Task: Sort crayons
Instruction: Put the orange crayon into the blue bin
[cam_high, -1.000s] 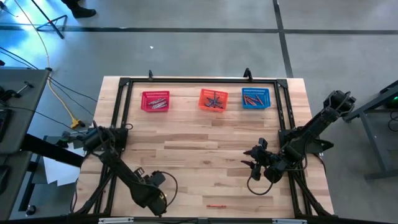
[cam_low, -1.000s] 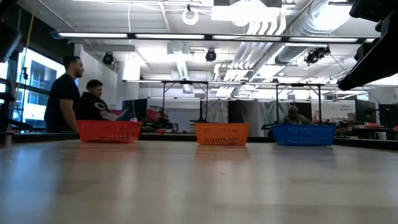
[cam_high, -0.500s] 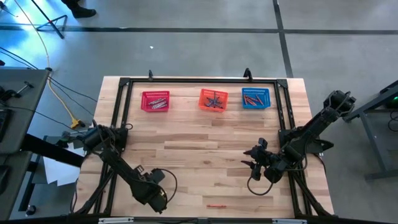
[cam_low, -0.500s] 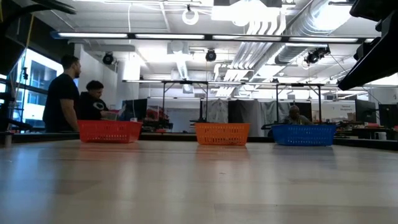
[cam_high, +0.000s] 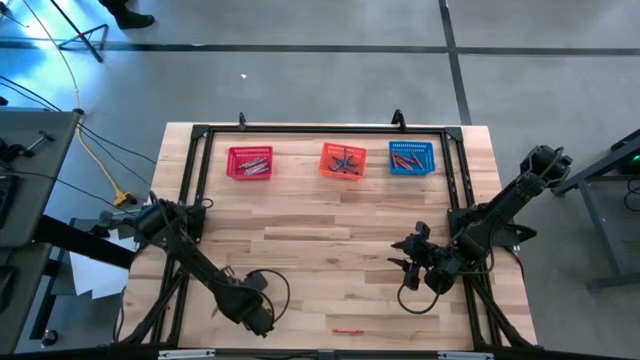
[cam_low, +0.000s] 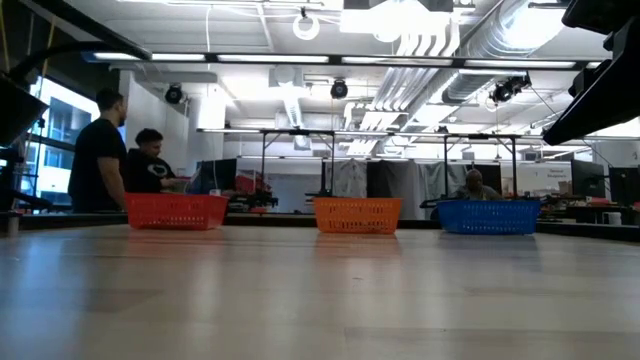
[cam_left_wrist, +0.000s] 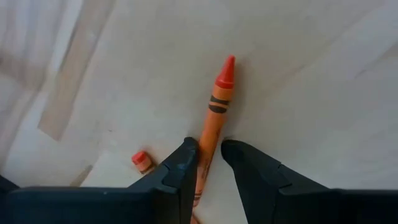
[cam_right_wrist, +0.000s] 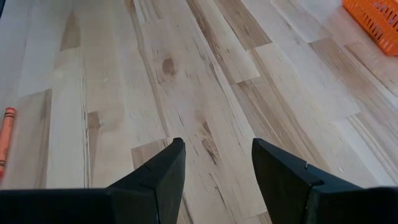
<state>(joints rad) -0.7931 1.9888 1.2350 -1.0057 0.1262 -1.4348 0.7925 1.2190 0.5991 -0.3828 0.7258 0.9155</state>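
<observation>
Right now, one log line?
left hand: part open around orange crayon | right hand: open, idle over table | baskets: untouched

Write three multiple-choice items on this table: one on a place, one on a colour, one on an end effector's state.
1. The middle basket of the far row is: A red, B orange, C blue.
2. The crayon between the left end effector's jaws is: A blue, B grey, C orange.
3. The right end effector is: A open and empty, B shut on a crayon, C shut on a basket.
Key: 1 B, orange mesh stands between the other two; 2 C, the left wrist view shows it orange; 3 A, its jaws stand apart with nothing between.
</observation>
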